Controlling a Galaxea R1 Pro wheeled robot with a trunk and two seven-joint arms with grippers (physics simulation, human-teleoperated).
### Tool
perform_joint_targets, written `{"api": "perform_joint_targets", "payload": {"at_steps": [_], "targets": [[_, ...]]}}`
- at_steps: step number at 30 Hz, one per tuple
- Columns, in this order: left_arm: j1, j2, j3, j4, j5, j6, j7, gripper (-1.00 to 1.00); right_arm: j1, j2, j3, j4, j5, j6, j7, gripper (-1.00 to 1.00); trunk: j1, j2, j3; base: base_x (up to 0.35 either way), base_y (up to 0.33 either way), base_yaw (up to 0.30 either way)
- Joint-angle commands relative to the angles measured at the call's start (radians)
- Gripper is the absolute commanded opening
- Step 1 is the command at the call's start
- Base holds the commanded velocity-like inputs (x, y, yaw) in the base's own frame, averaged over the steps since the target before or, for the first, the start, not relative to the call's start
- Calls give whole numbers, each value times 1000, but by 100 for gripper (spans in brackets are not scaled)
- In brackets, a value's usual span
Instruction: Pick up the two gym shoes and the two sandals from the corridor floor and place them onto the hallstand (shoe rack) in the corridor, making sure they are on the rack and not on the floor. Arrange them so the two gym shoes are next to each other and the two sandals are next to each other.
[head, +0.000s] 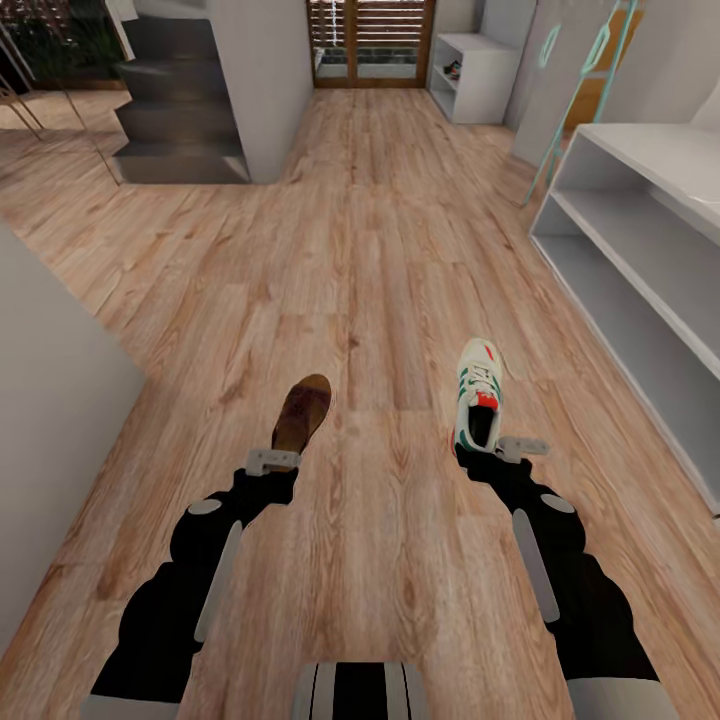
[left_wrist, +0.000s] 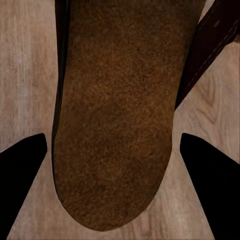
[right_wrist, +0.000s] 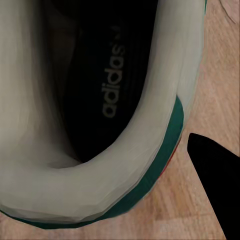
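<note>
A dark brown sandal (head: 302, 410) points away from me, its heel held in my left gripper (head: 272, 458), which is shut on it. In the left wrist view the tan footbed of the sandal (left_wrist: 115, 115) sits between the two black fingers (left_wrist: 22, 185). A white gym shoe (head: 478, 390) with green stripes and a red tongue tab has its heel in my right gripper (head: 498, 447), also shut. The right wrist view shows the gym shoe's heel collar (right_wrist: 100, 185) with one black finger (right_wrist: 215, 195) outside it. The grey hallstand (head: 640, 250) stands at the right.
The wood-plank corridor floor (head: 360, 250) runs ahead to a slatted wooden door (head: 370, 40). A second grey shelf unit (head: 475, 75) stands far back on the right. Dark stairs (head: 175, 110) rise at the back left, and a pale wall (head: 50, 430) is close on my left.
</note>
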Motion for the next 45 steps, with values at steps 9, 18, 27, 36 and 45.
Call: {"api": "perform_joint_targets", "payload": {"at_steps": [9,18,27,36,45], "targets": [[4,-1,1,-1,-5,3,-6,-100,0,1,-1,-2,-10,5,-5,-100,0,0,10,340,0,203],[5,-1,1,-1,-4,3,-6,-100,0,1,-1,-2,-10,5,-6,-100,0,0,20,339,0,194],[6,-1,1,-1,-3,3,-6,-100,0,1,-1,-2,-10,5,-6,-100,0,0,30,339,0,193],[6,-1,0,-1,-3,3,-6,-100,0,1,-1,-2,-9,5,-6,-100,0,0,39,339,0,182],[5,-1,-1,-1,-3,3,-6,-100,0,1,-1,-3,-9,5,-6,-100,0,0,49,339,0,141]]}}
